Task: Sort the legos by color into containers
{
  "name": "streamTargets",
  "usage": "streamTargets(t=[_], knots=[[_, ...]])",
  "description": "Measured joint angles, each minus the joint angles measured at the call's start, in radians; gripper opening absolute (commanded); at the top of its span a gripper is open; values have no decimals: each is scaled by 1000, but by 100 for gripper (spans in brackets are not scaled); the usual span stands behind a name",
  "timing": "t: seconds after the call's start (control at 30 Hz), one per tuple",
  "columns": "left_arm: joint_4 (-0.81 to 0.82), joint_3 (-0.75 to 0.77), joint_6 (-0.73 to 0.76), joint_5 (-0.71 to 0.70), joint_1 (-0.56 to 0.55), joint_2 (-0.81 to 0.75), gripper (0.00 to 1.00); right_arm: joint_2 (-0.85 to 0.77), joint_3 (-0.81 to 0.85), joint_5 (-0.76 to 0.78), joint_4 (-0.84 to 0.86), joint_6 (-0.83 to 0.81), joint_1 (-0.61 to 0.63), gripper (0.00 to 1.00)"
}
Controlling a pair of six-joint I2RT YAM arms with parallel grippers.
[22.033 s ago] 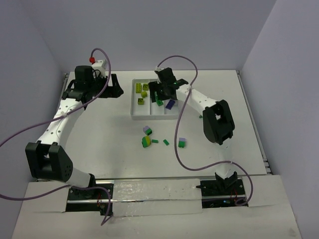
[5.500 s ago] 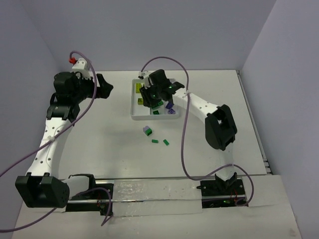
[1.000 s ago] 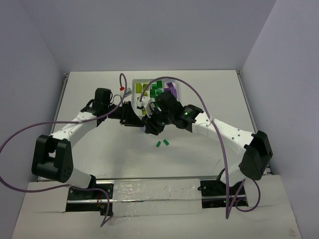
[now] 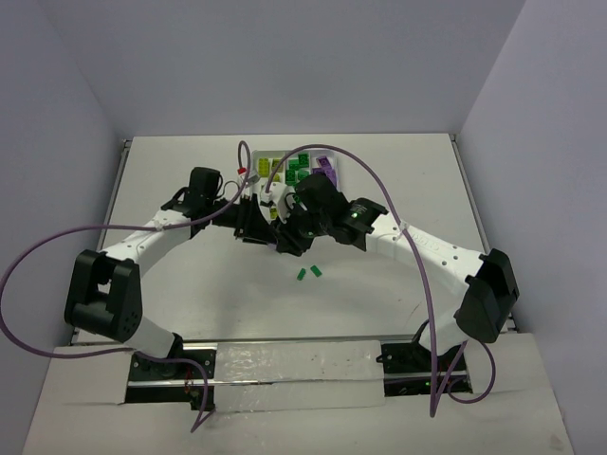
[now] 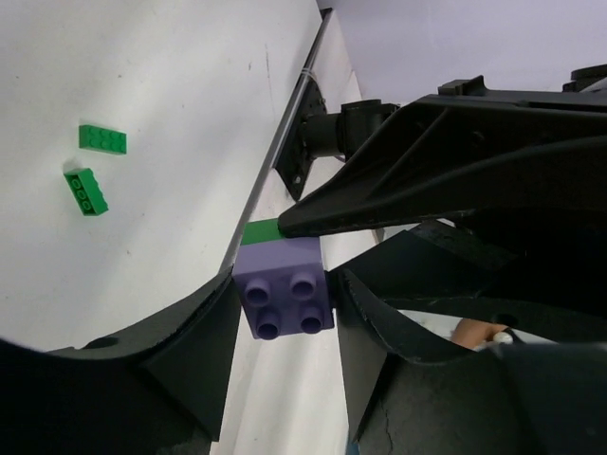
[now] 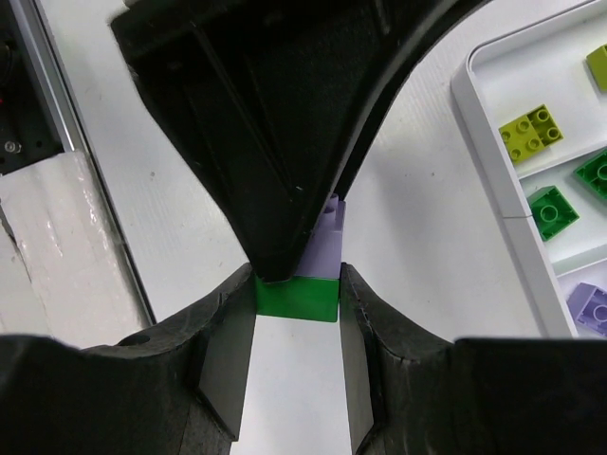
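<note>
**Two-Colour Stack Gripped From Both Ends**

The left gripper (image 5: 285,305) clenched its two fingers on one purple brick (image 5: 283,284) at the centre of its wrist view. The right gripper (image 6: 297,308) pinched the one green brick (image 6: 297,294) joined to it. Two loose green bricks (image 5: 102,138) lay near the middle of the table (image 5: 171,114). At the right edge of the right wrist view, the tray (image 6: 482,142) showed five bricks (image 6: 553,210): two yellow-green, two green, one purple.
</note>
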Motion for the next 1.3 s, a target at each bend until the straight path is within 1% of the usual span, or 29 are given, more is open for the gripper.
streamTargets(t=[0.07,0.1,0.2,0.27,0.33,0.37,0.4,0.47,0.63,0.83,0.9,1.03,1.13,1.3], knots=[[-5,0,1,-1,-3,6,53,0,2,1,0,0,0,0],[-6,0,2,-2,-4,8,53,0,2,1,0,0,0,0],[-8,1,1,-2,-5,11,46,0,2,2,0,0,0,0],[-9,3,-2,-2,-5,11,32,0,2,6,0,-2,0,0],[-10,5,-8,-2,-5,13,25,0,2,10,1,-7,0,0],[-10,5,-9,-2,-5,14,19,0,2,12,1,-7,0,0],[-10,5,-10,-1,-5,15,10,0,2,13,0,-9,0,0],[-8,5,-16,0,-2,16,1,0,2,16,1,-11,0,0],[-6,5,-26,20,44,16,0,0,-18,28,59,-26,2,0],[-6,52,-28,-1,216,17,0,-7,-57,63,21,-50,2,0],[-7,88,-24,-16,251,17,0,-6,-58,78,3,-57,2,0],[-15,168,15,-51,273,16,0,5,-58,134,8,-67,-1,0],[-31,192,60,-98,274,7,0,39,-51,186,34,-62,-11,0],[-65,187,118,-205,274,-28,0,192,49,257,70,-15,-71,0]])
